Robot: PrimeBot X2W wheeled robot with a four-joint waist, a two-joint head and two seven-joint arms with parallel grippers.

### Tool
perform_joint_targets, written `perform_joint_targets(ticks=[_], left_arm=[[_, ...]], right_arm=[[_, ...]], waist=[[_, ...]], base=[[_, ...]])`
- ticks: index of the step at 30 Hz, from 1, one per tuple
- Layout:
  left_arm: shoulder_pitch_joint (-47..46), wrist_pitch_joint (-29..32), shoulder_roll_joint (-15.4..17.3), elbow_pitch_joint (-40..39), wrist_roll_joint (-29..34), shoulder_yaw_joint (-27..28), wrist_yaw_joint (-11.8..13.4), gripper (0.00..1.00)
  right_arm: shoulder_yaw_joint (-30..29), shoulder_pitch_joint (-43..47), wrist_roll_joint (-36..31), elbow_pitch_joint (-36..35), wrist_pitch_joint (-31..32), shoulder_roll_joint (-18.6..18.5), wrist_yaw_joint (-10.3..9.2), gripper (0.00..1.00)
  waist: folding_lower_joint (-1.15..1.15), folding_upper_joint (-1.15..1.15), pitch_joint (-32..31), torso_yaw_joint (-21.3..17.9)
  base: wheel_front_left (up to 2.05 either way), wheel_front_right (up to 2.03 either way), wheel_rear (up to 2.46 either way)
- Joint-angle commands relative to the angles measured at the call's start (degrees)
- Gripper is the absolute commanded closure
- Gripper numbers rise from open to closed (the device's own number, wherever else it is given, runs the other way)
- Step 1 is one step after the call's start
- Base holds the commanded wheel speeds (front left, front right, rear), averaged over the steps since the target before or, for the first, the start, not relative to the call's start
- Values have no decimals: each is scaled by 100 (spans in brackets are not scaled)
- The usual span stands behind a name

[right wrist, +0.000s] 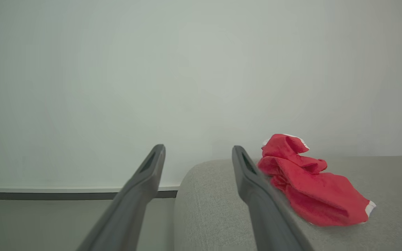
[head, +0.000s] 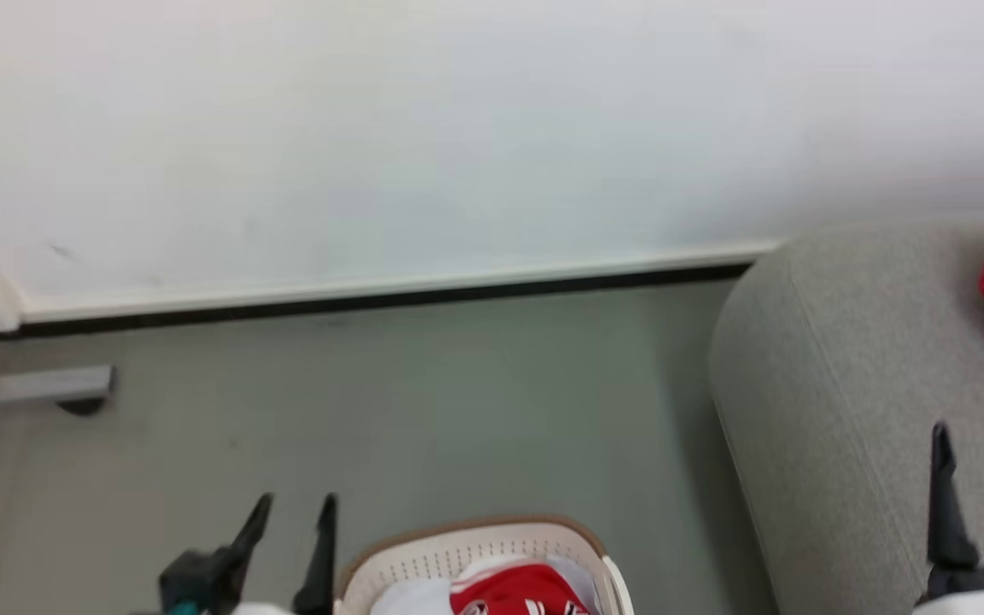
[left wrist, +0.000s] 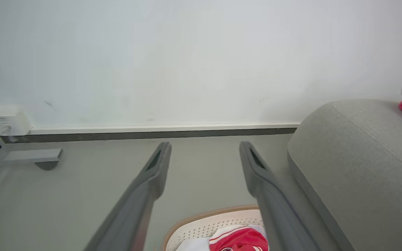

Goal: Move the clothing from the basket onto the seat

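L fingers [left wrist: 152,174], R fingers [right wrist: 145,174] apart, empty. Clothing [right wrist: 309,188] on seat [right wrist: 215,209], long axis diag.

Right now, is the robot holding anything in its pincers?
No. The left pincer and the right pincer are both open and empty. A red garment lies loose on the seat.

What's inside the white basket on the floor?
A crumpled red jersey with white stripes lies in the basket, on a pale white cloth. Whatever is underneath them is covered, and the picture's edge cuts off the basket's near part.
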Motion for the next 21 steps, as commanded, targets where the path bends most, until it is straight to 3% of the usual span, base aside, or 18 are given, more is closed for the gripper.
perform_joint_targets(ticks=[1,8,21], left_arm=[[334,-86,47,-44,-57,146,99,0],[1055,-138,-48,-450,-10,713,123,0],[1582,-138,-434,-790,411,1386,-168,0]], right_arm=[[72,343,-43,-121,5,42,-16,0],[404,979,27,-231,5,137,-16,0],[793,1064,135,-131,5,137,-16,0]], waist=[[3,0,-394,176],[3,0,-564,144],[3,0,-666,162]], base=[[0,0,0],[0,0,0],[0,0,0]])
